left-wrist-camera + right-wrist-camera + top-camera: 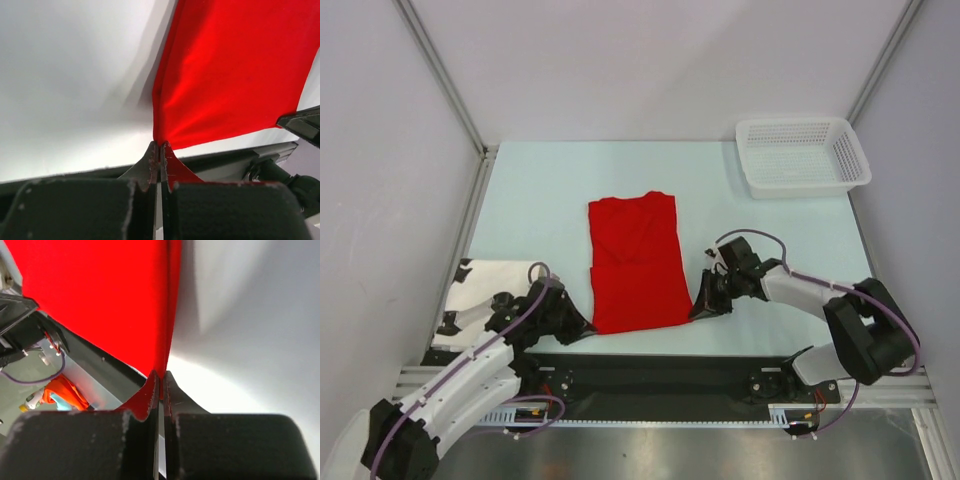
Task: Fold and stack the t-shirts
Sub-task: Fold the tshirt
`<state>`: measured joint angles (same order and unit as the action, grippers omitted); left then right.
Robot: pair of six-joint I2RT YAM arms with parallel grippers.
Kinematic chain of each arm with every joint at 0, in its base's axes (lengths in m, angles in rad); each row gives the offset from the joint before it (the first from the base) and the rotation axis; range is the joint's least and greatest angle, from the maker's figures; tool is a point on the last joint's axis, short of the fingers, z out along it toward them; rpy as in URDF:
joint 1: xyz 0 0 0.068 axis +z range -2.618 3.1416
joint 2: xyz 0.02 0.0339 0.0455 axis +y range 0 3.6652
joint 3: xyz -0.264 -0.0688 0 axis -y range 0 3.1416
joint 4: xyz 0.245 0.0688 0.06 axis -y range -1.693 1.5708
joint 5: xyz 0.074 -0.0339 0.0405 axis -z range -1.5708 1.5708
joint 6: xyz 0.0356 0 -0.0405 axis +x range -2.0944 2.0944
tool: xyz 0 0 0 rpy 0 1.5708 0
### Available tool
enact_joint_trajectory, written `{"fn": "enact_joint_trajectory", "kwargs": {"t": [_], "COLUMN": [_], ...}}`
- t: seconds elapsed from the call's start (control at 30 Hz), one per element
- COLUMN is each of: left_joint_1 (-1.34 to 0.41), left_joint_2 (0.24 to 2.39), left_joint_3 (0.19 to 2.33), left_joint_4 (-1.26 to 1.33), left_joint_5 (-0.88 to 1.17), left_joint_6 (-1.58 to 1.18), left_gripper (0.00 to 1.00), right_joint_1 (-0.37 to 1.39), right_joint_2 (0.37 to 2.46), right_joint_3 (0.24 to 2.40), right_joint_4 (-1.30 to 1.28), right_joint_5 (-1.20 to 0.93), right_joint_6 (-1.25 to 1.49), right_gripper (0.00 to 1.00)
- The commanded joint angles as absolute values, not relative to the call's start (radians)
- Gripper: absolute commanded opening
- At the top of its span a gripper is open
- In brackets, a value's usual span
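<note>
While t-shirt (635, 262) lies flat | left end effector (160, 148), right end effector (161, 376): clenching its corners

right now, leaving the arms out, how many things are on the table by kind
red t-shirt: 1
white basket: 1
white flat thing at the left edge, kind unclear: 1
total: 3

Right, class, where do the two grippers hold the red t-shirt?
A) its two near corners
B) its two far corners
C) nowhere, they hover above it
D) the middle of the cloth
A: the left gripper and the right gripper are each shut on a near corner of the t-shirt.
</note>
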<state>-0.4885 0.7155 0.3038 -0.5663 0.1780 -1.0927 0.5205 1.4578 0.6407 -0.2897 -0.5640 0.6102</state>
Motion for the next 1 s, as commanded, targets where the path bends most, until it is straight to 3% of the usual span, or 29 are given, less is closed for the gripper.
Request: {"fn": "enact_joint_trajectory", "kwargs": {"t": [0.0, 0.1, 0.27, 0.53, 0.7, 0.97], "left_joint_1": [-0.537, -0.541, -0.494, -0.204, -0.155, -0.109], "left_joint_2": [0.651, 0.647, 0.831, 1.234, 1.516, 1.764], "left_joint_3": [0.304, 0.404, 0.645, 1.03, 1.26, 1.463], "left_joint_4": [-0.673, -0.727, -0.756, -0.629, -0.566, -0.534], "left_joint_5": [0.126, 0.091, 0.032, 0.201, 0.303, 0.393], "left_joint_6": [-1.193, -1.152, -1.03, -0.776, -0.698, -0.687], "left_gripper": [0.0, 0.0, 0.0, 0.0, 0.0, 0.0], "right_joint_1": [0.523, 0.519, 0.476, 0.385, 0.353, 0.31], "right_joint_2": [1.364, 1.341, 1.416, 1.787, 2.011, 2.253], "right_joint_3": [0.62, 0.692, 0.928, 1.499, 1.756, 2.031], "right_joint_4": [-0.365, -0.412, -0.517, -0.629, -0.678, -0.724], "right_joint_5": [-0.535, -0.525, -0.531, -0.6, -0.629, -0.666], "right_joint_6": [0.63, 0.609, 0.555, 0.471, 0.469, 0.495], "right_gripper": [0.0, 0.0, 0.0, 0.0, 0.0, 0.0]}}
